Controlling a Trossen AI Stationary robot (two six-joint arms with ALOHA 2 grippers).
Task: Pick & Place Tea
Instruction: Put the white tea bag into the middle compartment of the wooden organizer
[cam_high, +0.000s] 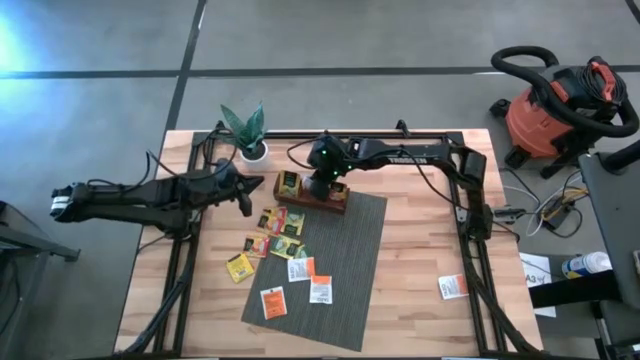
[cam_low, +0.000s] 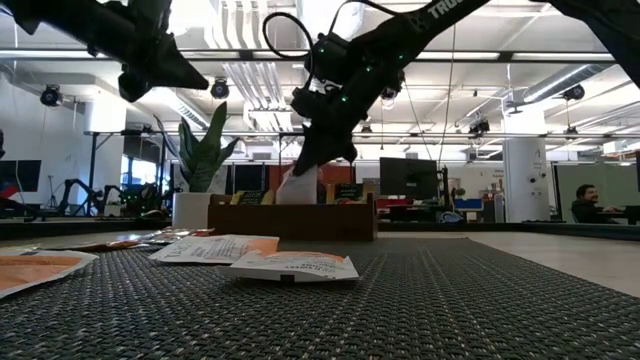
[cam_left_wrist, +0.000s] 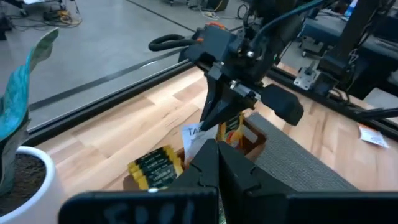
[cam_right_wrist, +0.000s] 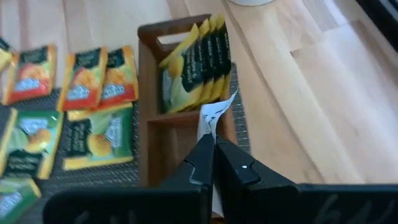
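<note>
Task's early on imo: right gripper (cam_right_wrist: 213, 144) pinches a white sachet (cam_right_wrist: 211, 116) over the wooden tray (cam_right_wrist: 151, 134), yellow sachets (cam_right_wrist: 193, 65) already slotted, approx. ten loose ones (cam_high: 272, 246) left on mat (cam_high: 355, 270); left gripper (cam_high: 246, 196) shut, empty, nearby.

The lower part of the white paper tea sachet (cam_right_wrist: 213, 118) is hidden between the dark fingers of the right gripper (cam_right_wrist: 213, 144) in the right wrist view, and its print is too blurred to be read. In the high view the long brown wooden compartment tray (cam_high: 334, 203) is partly covered by the right gripper. In the low view an orange-and-white sachet (cam_low: 35, 270) is cut off by the picture's edge. The wording on the yellow sachets (cam_right_wrist: 196, 65) standing in the tray cannot be made out.
</note>
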